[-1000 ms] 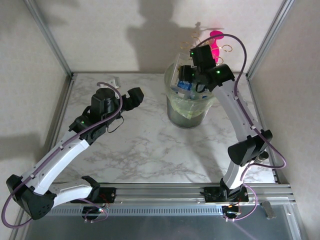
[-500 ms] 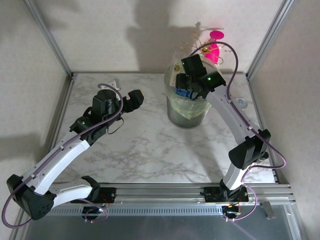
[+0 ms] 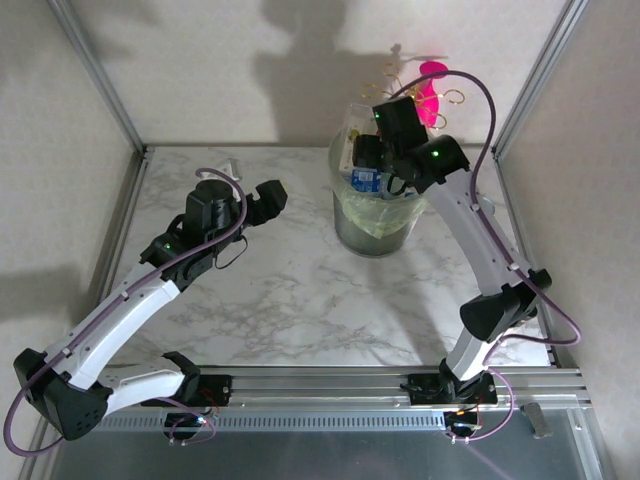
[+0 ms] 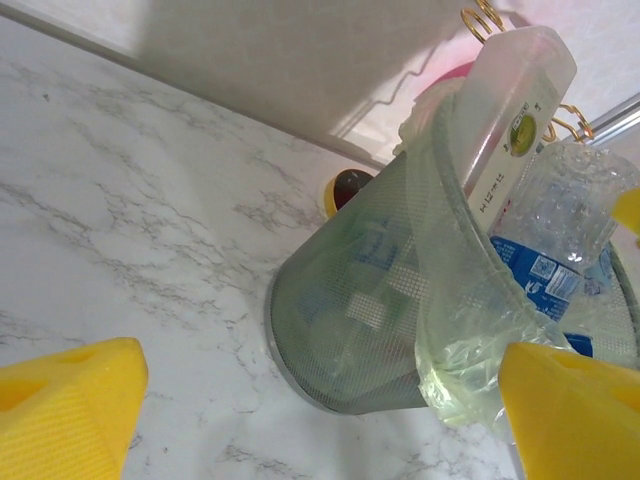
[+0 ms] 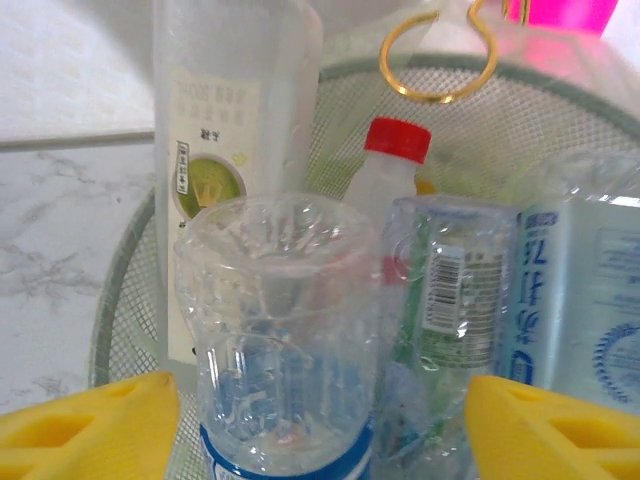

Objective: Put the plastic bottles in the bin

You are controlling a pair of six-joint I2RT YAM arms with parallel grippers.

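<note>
The marble table [image 3: 290, 290] is mostly bare, with the bin [image 3: 368, 238] standing towards its back right. The bin is a mesh-walled round bucket, wider at the rim, and a yellowish-green bag [image 4: 460, 330] is folded out over the rim.

The right claw [image 3: 365, 165] hangs over the bin's mouth, pointing down into it. From its wrist, the right claw [image 5: 320, 420] stands wide, with a clear bottle with a blue band [image 5: 280, 330] bottom-up between the pads. One pad [image 5: 100, 425] is just beside the bottle; I cannot tell whether it touches. The other pad stands clear of it, so the bottle is not gripped.

The left claw [image 3: 268, 198] hovers over the table to the left of the bin, well apart from it. It is spread wide and holds nothing.

The plastic bottles fill the bin above its rim:
- a tall pale bottle with a green round mark [image 5: 225, 130] leaning at the edge
- a red-capped bottle [image 5: 395, 160]
- a bottle with a barcode label [image 5: 440, 290]
- a blue-labelled one [image 5: 570, 290]

More labels show dimly through the bin's wall [image 4: 340, 330].

A pink-and-gold ornament [image 3: 432, 90] stands just behind the bin. A small round yellow-and-dark thing [image 4: 345, 190] sits on the table by the bin's foot.
</note>
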